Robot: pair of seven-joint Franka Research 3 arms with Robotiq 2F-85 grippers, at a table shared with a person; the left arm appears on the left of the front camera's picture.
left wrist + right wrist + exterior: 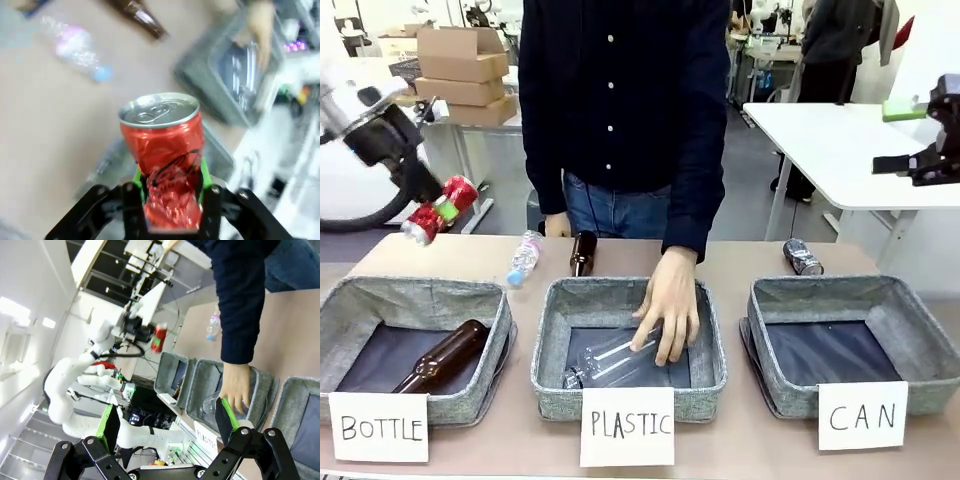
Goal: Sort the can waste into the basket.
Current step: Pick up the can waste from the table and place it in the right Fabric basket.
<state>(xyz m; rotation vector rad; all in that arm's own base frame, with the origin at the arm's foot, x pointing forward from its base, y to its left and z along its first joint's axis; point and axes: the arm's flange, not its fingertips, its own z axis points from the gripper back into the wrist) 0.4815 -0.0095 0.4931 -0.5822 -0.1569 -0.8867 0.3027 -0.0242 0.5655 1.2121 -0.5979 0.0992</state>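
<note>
My left gripper (433, 214) is shut on the shiny red dented can (444, 206) and holds it in the air above the table's far left corner. In the left wrist view the red can (165, 147) stands upright between the green pads (204, 172), top end away from me. The dark grey can (802, 257) lies on the table just behind the CAN basket (820, 292), a grey fabric bin at the right. My right gripper (897, 165) hangs open high at the far right; in its wrist view its fingers (225, 415) are wide apart around nothing.
The BOTTLE bin (350, 295) holds a brown bottle (445, 358). A person's hand (670, 305) reaches into the PLASTIC bin (620, 290) over a clear bottle (605, 362). Behind those bins lie a clear plastic bottle (524, 258) and a brown bottle (582, 252).
</note>
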